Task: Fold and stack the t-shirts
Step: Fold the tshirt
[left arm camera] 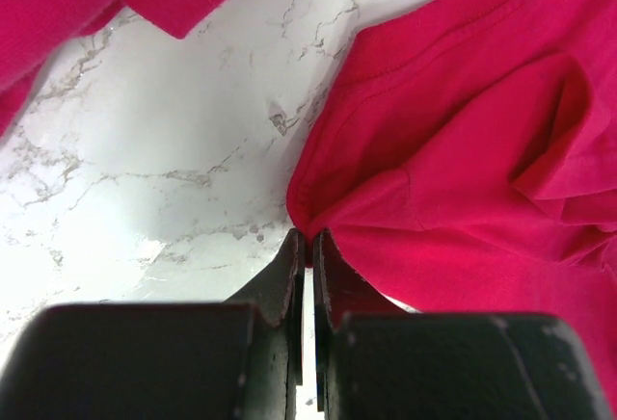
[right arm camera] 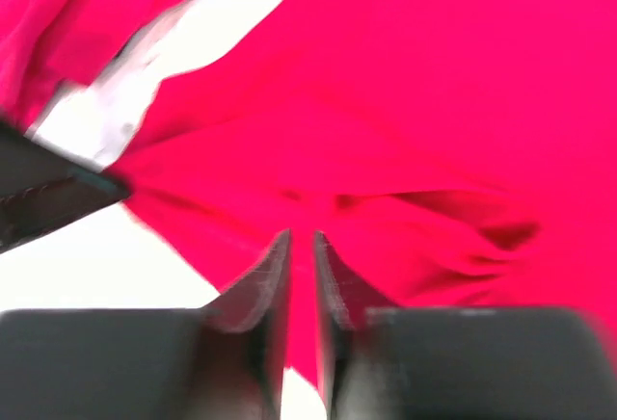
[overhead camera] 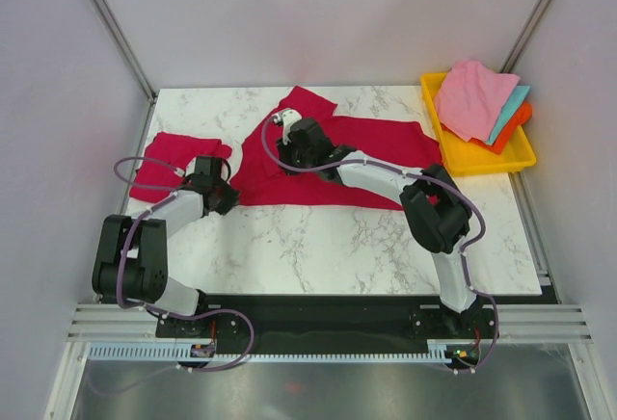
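Note:
A crimson t-shirt (overhead camera: 366,155) lies spread and rumpled across the back middle of the marble table (overhead camera: 318,247). A second t-shirt (overhead camera: 172,158), folded small, rests at the back left. My left gripper (overhead camera: 225,195) is at the spread shirt's near left corner; in the left wrist view this gripper (left arm camera: 307,235) is shut and pinches the cloth edge (left arm camera: 453,150). My right gripper (overhead camera: 289,139) sits on the shirt's upper left part. In the blurred right wrist view its jaws (right arm camera: 301,242) stand close together with red cloth (right arm camera: 405,102) between them.
A yellow tray (overhead camera: 482,160) at the back right holds pink, teal and orange cloths (overhead camera: 474,97). Grey walls and metal posts close in the table on three sides. The folded shirt's edge (left arm camera: 87,1) lies just left of the left gripper.

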`<action>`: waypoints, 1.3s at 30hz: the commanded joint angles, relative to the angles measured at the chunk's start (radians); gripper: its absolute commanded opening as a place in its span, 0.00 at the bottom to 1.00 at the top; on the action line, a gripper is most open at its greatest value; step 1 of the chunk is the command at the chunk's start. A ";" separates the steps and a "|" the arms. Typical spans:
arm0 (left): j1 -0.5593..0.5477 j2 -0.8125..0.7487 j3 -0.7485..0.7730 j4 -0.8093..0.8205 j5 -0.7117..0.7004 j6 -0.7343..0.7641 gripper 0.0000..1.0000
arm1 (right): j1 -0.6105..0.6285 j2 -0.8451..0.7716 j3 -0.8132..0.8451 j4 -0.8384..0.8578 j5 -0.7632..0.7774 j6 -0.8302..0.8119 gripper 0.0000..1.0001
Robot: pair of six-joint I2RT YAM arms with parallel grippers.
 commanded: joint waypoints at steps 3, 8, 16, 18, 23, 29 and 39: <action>0.008 -0.059 -0.029 -0.005 -0.020 -0.018 0.02 | 0.026 0.060 0.088 -0.015 -0.091 -0.035 0.11; 0.007 -0.072 -0.036 -0.003 -0.020 -0.015 0.02 | 0.072 0.138 0.173 -0.058 -0.050 -0.041 0.00; 0.007 -0.062 -0.035 -0.003 -0.012 -0.020 0.02 | 0.112 0.270 0.334 -0.141 0.030 -0.070 0.00; 0.007 -0.060 -0.035 -0.003 -0.009 -0.020 0.02 | 0.123 0.282 0.357 -0.153 0.058 -0.079 0.00; 0.007 -0.057 -0.035 -0.002 -0.002 -0.022 0.02 | 0.149 0.325 0.410 -0.196 0.168 -0.102 0.00; 0.007 -0.068 -0.038 -0.002 -0.005 -0.020 0.02 | 0.159 0.385 0.476 -0.246 0.279 -0.120 0.00; 0.007 -0.072 -0.044 -0.003 -0.006 -0.026 0.02 | 0.158 0.396 0.503 -0.246 0.466 -0.127 0.98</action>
